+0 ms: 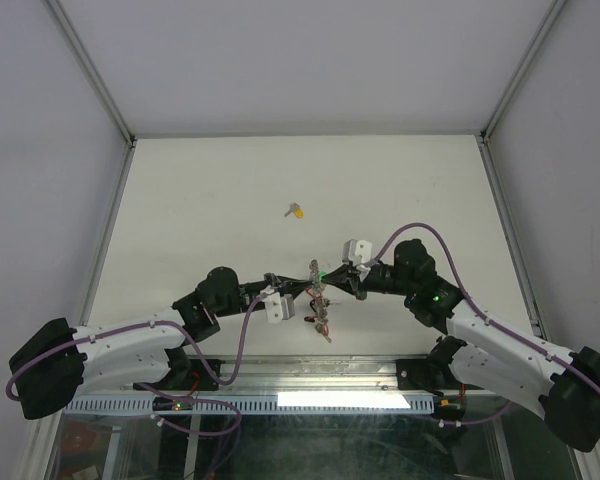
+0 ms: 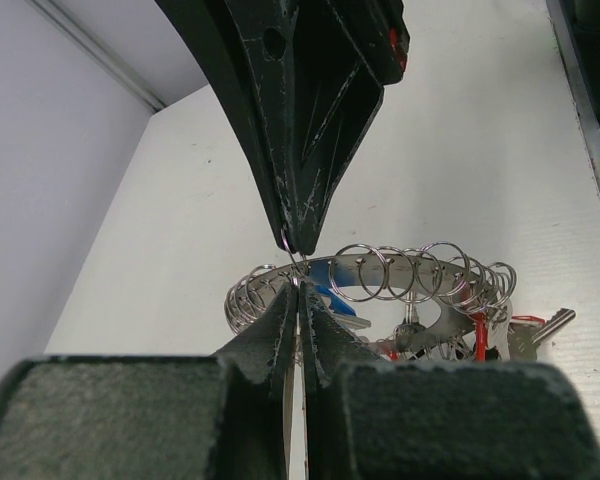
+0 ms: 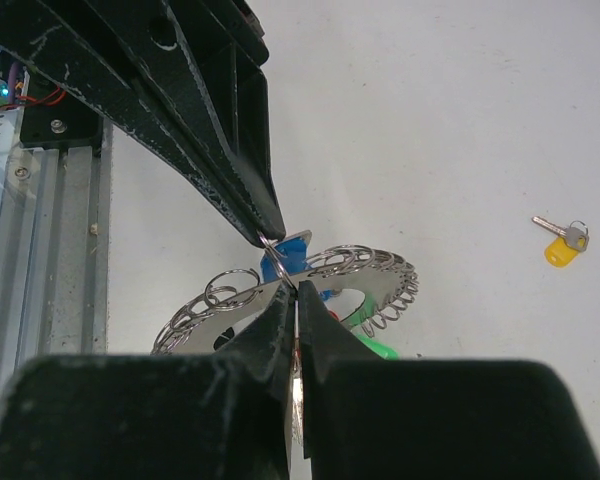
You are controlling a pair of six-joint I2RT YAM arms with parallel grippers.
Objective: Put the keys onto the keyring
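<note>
Both arms meet in mid-air above the near half of the table. The keyring (image 1: 321, 305), a flat silver ring (image 2: 434, 322) fringed with small split rings, keys and red, blue and green tags, hangs at their tips. My left gripper (image 2: 298, 292) is shut, its tips pinching a small split ring on the keyring's rim (image 3: 206, 331). My right gripper (image 3: 296, 292) is shut tip to tip against it, a small silver split ring at its fingertips and a blue tag (image 3: 278, 262) just beyond them. A yellow-tagged key (image 1: 296, 211) lies loose on the table (image 3: 562, 243).
A metal rail (image 1: 310, 372) runs along the near table edge below the arms. White enclosure walls and aluminium posts (image 1: 92, 75) bound the left, right and far sides. Purple cables loop off both arms.
</note>
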